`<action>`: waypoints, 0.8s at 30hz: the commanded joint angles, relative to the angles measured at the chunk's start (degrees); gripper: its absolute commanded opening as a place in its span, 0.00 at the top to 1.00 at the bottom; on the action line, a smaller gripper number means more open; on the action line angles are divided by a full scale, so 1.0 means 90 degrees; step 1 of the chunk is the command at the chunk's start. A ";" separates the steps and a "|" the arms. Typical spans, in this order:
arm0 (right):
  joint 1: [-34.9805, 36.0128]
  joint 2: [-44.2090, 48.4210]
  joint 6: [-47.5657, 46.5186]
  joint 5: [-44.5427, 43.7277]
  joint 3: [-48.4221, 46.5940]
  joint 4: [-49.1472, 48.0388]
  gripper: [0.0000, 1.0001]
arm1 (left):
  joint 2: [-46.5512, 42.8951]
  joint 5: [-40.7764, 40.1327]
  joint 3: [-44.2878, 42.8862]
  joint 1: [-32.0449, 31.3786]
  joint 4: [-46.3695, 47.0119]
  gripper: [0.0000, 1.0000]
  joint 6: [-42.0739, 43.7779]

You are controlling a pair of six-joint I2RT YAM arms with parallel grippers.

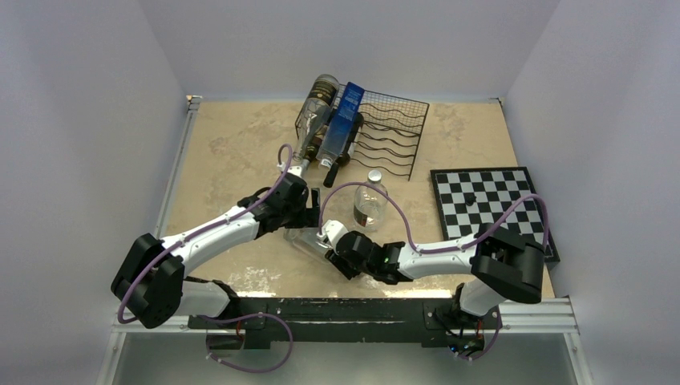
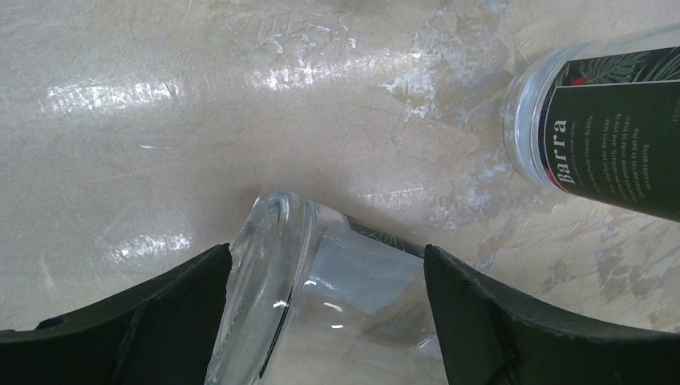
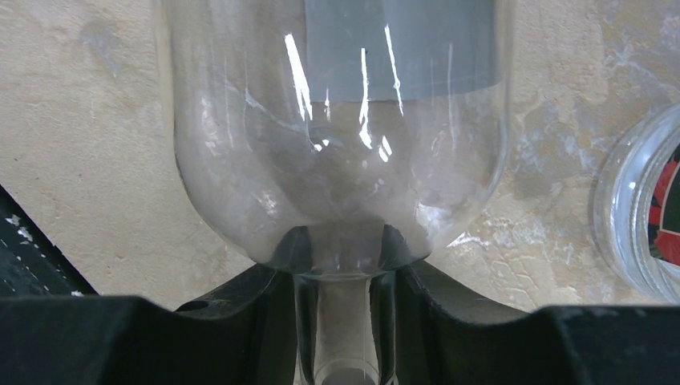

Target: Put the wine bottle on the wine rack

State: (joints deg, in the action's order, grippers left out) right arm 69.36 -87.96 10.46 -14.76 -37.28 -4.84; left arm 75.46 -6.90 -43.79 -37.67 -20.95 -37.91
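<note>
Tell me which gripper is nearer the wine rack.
Left. The left gripper is just in front of the wine rack, around the clear bottle base; the right gripper is farther from the rack, gripping its neck.

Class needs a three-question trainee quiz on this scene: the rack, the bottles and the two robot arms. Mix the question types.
1. True or false: the wine rack holds no bottles.
2. Which part of the lying clear bottle is the right gripper clamped on? A the base, B the neck, C the label.
3. How many bottles stand upright on the table?

Key
1. False: a blue-labelled bottle and a second bottle lie on it.
2. B.
3. One, the capped bottle.
</note>
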 commanded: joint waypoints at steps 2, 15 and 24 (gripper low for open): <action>-0.0051 -0.0405 0.0175 -0.0250 -0.0036 -0.0489 0.62 | -0.0115 0.0246 0.0167 -0.0004 -0.0292 0.08 0.0028; -0.0052 -0.0207 0.0074 -0.0210 -0.0181 -0.0332 1.00 | -0.0488 0.0341 -0.0099 -0.0003 -0.0557 0.06 -0.0056; -0.0049 0.0736 -0.0182 -0.0121 -0.0464 0.0401 1.00 | -0.0848 -0.0007 -0.0363 0.0030 -0.0818 0.01 -0.0074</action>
State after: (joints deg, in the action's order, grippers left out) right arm 69.52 -86.59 9.34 -13.93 -38.06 -2.26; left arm 70.08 -7.38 -44.80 -37.23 -26.55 -37.54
